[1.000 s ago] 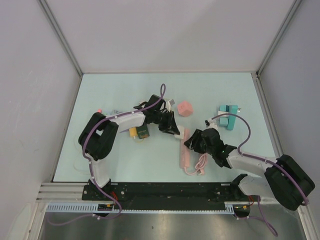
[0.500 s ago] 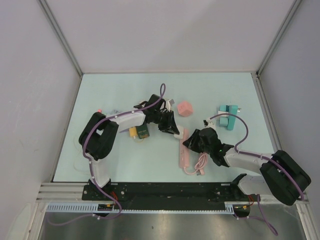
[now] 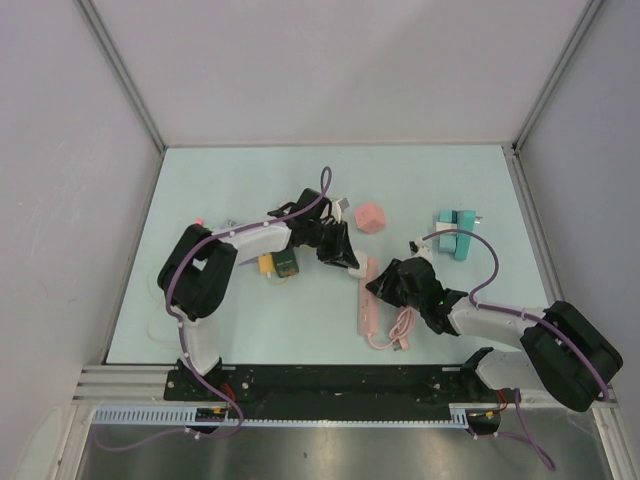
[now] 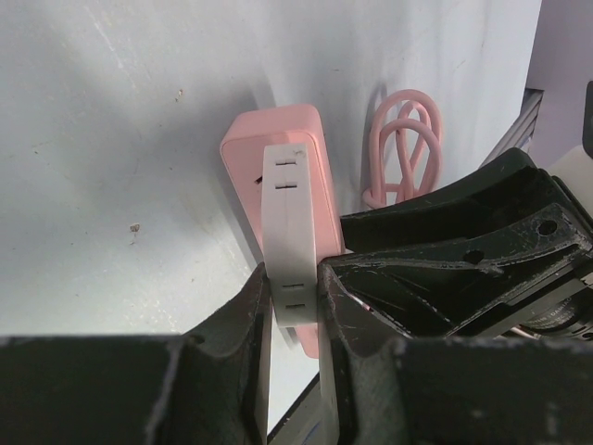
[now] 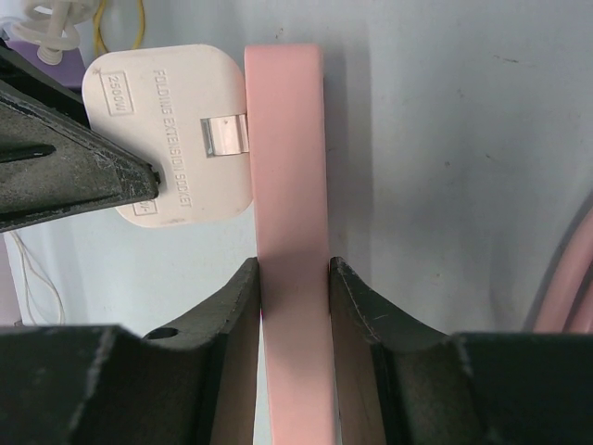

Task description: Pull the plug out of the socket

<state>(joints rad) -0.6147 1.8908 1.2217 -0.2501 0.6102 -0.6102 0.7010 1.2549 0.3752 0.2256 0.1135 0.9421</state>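
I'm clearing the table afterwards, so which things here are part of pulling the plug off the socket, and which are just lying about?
In the job: white plug, pink socket strip, left fingers clamped on the plug, right fingers clamped on the strip.
Lying about: pink block, teal adapter, yellow-and-green block.

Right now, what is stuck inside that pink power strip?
A white plug: one metal pin bridges the gap into the power strip. The pin's end inside is hidden.
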